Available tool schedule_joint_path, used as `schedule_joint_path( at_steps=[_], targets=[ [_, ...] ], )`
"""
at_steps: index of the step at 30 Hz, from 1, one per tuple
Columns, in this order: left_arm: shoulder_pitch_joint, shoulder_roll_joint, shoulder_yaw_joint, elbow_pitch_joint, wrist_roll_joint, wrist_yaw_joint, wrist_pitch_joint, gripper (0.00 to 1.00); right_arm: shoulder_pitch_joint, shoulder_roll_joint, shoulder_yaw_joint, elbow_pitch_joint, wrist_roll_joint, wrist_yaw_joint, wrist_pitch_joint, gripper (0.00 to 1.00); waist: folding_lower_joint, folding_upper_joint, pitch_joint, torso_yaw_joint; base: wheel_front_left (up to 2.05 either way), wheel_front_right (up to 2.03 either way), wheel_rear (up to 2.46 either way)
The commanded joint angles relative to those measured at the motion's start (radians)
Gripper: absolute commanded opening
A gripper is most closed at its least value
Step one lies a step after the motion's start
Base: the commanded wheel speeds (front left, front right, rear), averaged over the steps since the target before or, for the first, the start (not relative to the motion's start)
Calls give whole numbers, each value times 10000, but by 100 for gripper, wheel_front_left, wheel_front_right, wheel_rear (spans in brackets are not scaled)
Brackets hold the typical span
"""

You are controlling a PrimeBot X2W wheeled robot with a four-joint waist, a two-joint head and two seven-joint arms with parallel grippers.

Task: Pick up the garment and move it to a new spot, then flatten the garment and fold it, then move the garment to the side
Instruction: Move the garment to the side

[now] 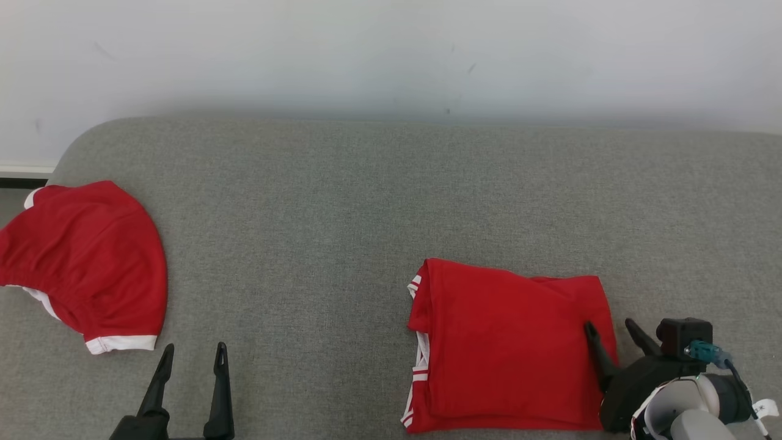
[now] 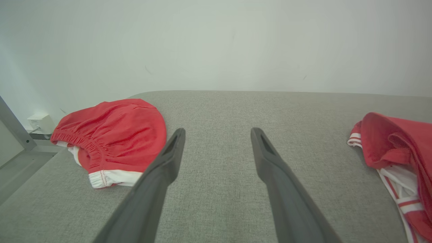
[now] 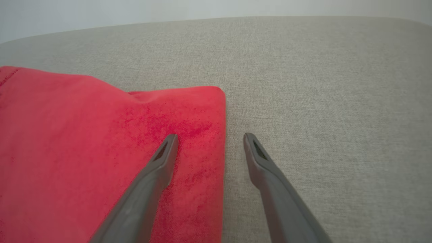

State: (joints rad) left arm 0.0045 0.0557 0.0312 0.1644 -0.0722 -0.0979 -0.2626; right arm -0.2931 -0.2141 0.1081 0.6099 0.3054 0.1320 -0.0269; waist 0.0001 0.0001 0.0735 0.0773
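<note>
A red garment (image 1: 507,342) with white striped trim lies folded into a rectangle on the grey surface, right of centre. My right gripper (image 1: 611,327) is open at its right edge, one finger over the red cloth (image 3: 111,152) and the other over bare grey fabric; the garment's edge is between the fingers. In the right wrist view the right gripper (image 3: 209,136) straddles that edge. My left gripper (image 1: 192,351) stands open near the front edge at lower left, empty, and in the left wrist view the left gripper (image 2: 217,130) points across bare fabric, with the folded garment (image 2: 401,152) far right.
A second red garment (image 1: 85,263) with white hem lies bunched at the far left edge of the grey cushioned surface (image 1: 342,201); it also appears as red shorts (image 2: 111,135) left of my left fingers. A pale wall (image 1: 391,55) runs behind. A white socket box (image 2: 40,122) sits on the wall.
</note>
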Motion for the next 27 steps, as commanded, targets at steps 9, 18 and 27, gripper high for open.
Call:
schedule_joint_path(
  at_steps=[9, 18, 27],
  targets=[
    [-192, -12, 73, 35, -36, -49, -31, 100, -361, 375, 825, 1722, 576, -22, 13, 94, -1, -1, 165, -37, 0, 0, 0],
    [-230, -22, 133, -24, -99, -35, -31, 100, -1460, 68, 1677, 1751, 1253, -8, -297, 0, -1, -1, 297, -167, 0, 0, 0],
    [-1046, -31, -23, -482, -106, -82, -31, 100, -4194, -875, 1898, 1941, 1404, -10, -162, 0, -1, -1, 1875, -218, 0, 0, 0]
  ],
)
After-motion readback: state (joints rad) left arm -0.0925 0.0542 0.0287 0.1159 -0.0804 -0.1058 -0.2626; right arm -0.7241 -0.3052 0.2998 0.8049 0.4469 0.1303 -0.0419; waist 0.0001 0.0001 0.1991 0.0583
